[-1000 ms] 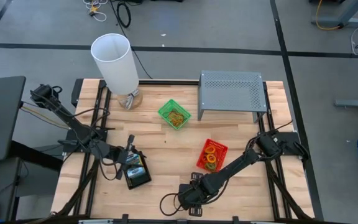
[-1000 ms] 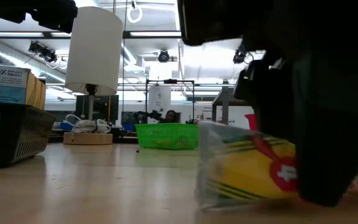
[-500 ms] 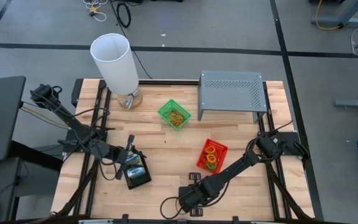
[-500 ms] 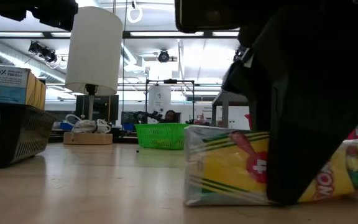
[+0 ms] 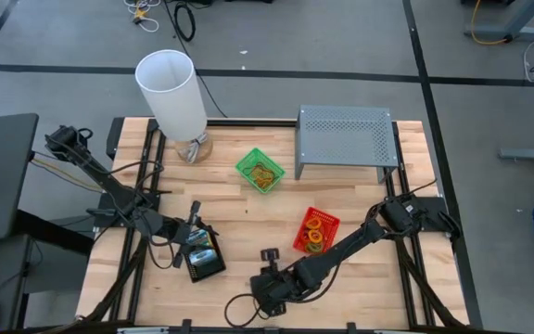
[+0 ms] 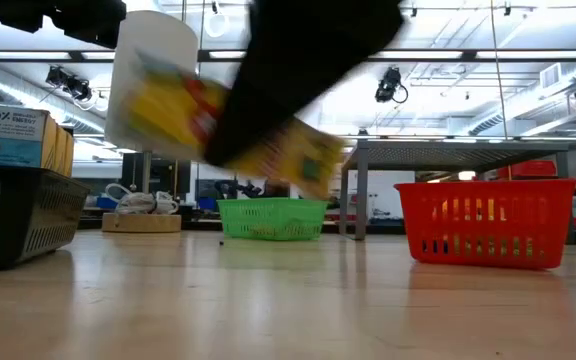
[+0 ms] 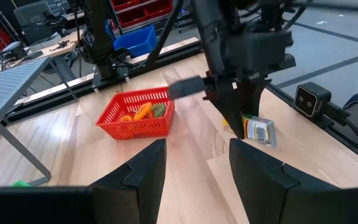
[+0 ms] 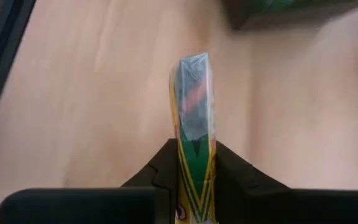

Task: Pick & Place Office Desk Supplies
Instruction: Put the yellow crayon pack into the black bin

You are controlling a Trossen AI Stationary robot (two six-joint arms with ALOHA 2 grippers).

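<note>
Yellow-green crayon box [image 8: 193, 118], wrapped in clear film, is pinched edgewise in the right gripper [image 8: 191, 163] and hangs clear of the wood, on the near side of the red tray [image 5: 316, 230]. By my judgement this is the carry step, and next comes a placement, probably toward the green tray, while the left gripper [image 7: 192, 163] waits by the black tray with fingers part open.
</note>
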